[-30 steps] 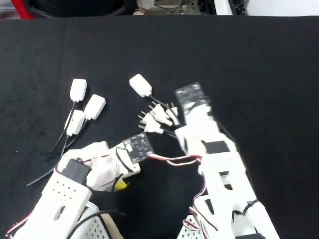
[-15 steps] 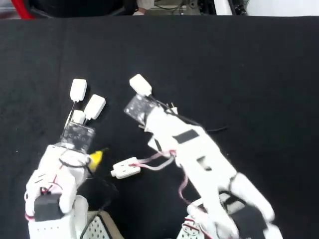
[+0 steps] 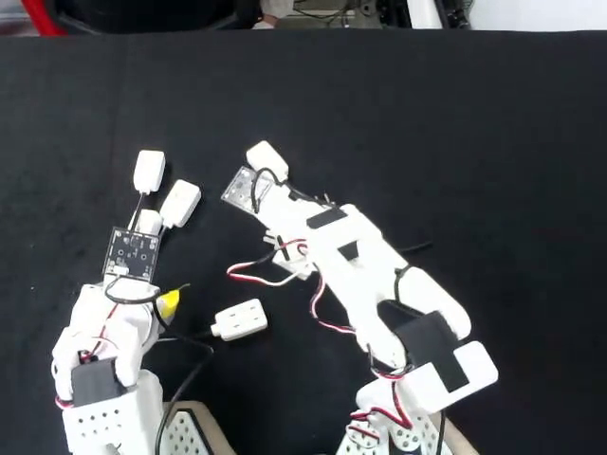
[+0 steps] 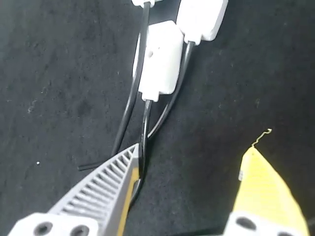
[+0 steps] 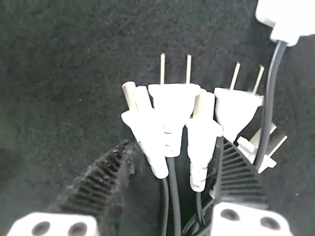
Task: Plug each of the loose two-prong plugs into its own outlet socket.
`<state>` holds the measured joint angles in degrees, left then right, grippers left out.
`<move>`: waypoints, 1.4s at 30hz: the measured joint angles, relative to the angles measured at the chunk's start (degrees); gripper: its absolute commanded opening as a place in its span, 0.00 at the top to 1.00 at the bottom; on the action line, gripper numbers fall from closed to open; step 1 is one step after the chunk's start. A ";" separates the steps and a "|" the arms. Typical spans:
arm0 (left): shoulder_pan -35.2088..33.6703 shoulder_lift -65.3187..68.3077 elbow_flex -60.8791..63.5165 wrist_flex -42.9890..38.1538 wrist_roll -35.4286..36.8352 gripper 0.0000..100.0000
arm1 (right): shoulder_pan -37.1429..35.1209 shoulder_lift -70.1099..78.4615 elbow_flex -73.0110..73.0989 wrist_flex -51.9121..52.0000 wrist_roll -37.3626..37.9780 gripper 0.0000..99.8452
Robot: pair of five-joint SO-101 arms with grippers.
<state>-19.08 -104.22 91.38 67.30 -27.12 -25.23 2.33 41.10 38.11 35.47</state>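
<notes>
While the left pincer [image 4: 193,153] gapes over cables [image 4: 145,123], the right pincer [image 5: 172,145] spreads around plugs [image 5: 173,105].

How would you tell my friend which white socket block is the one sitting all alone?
On the black table, look at the gap between the left arm and the right arm. The white socket block lies there alone. The other blocks all sit farther back, up ahead of the arms.

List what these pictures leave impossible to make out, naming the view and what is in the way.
Plugs: high view, mostly under the right arm.
Socket by the left pincer: high view, partly behind the left arm.
Corner socket: right wrist view, cut off by the edge.
</notes>
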 measured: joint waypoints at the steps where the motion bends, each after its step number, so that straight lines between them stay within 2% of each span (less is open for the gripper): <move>1: 0.00 -0.18 0.35 0.00 -0.09 0.68 | 0.00 0.00 -0.09 0.00 0.26 0.75; 4: 0.00 0.00 0.53 0.00 -0.09 0.68 | 0.00 0.44 -0.70 0.00 0.79 0.80; 9: 0.00 -0.09 1.32 0.00 -0.09 0.68 | 0.00 1.05 -1.05 -0.09 1.93 0.98; 13: 1.49 0.00 1.67 0.00 -0.09 0.68 | 0.09 1.05 -1.14 -0.26 1.93 0.99; 20: 3.78 0.00 3.25 0.00 -4.13 0.68 | 0.00 -3.96 2.90 -0.09 3.16 0.99; 24: 3.96 0.00 3.25 0.00 -4.40 0.68 | 0.00 -12.84 10.64 0.35 7.74 0.99; 30: 3.96 0.00 3.25 0.00 -4.40 0.68 | 0.00 -21.36 15.65 6.95 17.14 0.99; 34: 3.96 0.00 3.25 0.00 -4.40 0.68 | 4.22 -21.54 15.56 9.76 22.33 0.98; 39: 5.54 0.00 3.25 0.00 -4.40 0.68 | 9.49 -19.25 12.48 10.20 24.18 0.81; 42: 5.98 0.00 3.25 0.00 -4.40 0.68 | 10.11 -19.08 12.48 10.29 24.35 0.76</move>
<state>-13.10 -104.22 94.64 67.30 -31.52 -15.12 -16.75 53.58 48.40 59.82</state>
